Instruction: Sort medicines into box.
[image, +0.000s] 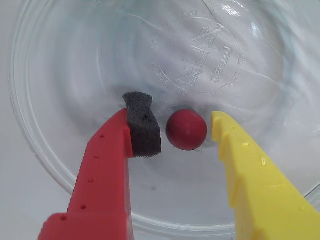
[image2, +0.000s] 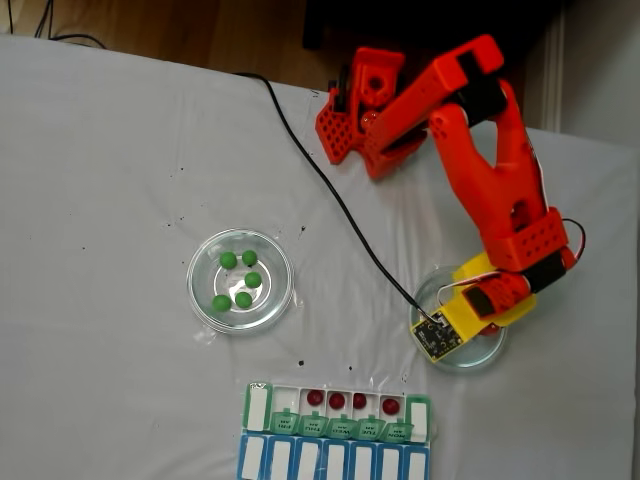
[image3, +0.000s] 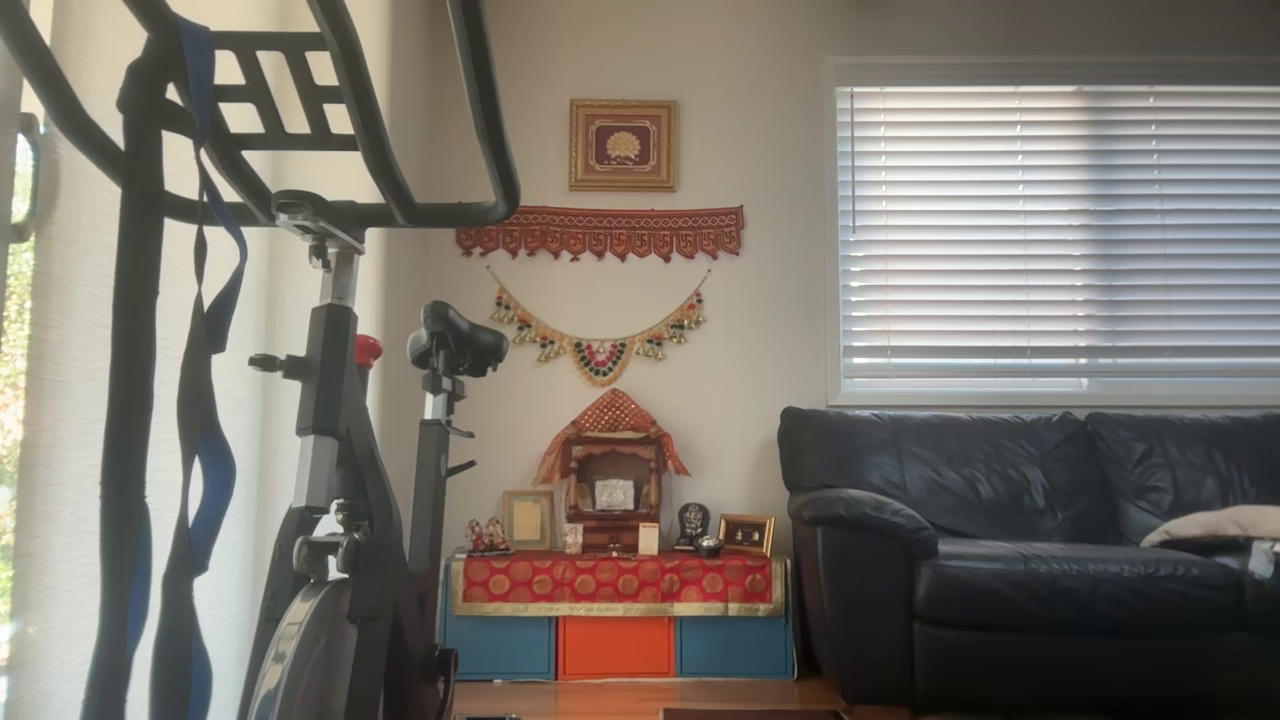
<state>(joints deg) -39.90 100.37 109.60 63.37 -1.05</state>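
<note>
White tablecloth carries the scene: the gripper (image: 186, 131) hangs in the right glass dish (image: 45, 165), jaws apart around one red ball (image: 186, 129). Closing comes next, then carrying to the box (image2: 338, 411) nearby.

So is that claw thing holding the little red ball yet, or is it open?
Gripper: open, its fingers on either side of the red ball in the glass dish, not yet closed on it.
</note>
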